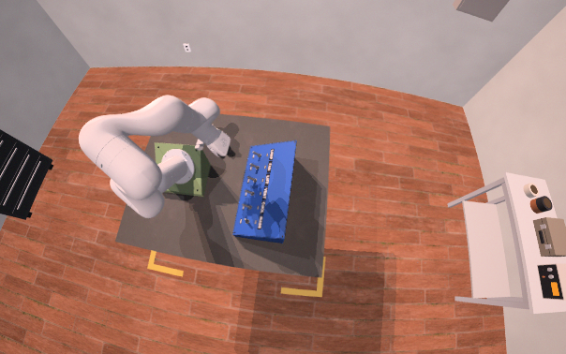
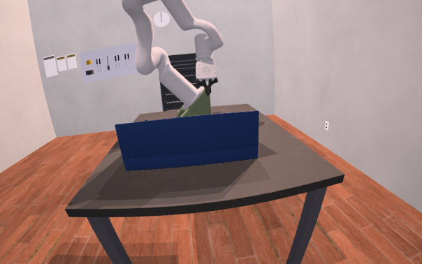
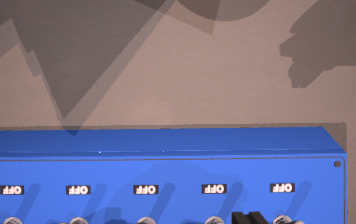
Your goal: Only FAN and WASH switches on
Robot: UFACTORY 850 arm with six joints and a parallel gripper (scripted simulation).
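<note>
Claw (image 2: pixel 208 90) — closed, gripping nothing — above the blue console's (image 1: pixel 276 197) switch row (labels reading OFF).

You've got a red brick-pattern floor (image 1: pixel 389 154) under the dark table (image 2: pixel 209 185), plain grey walls (image 2: pixel 335 70) all round, a white shelf unit (image 1: pixel 515 239) way off past the claw, and a black rack (image 1: pixel 19 173) behind it.
</note>
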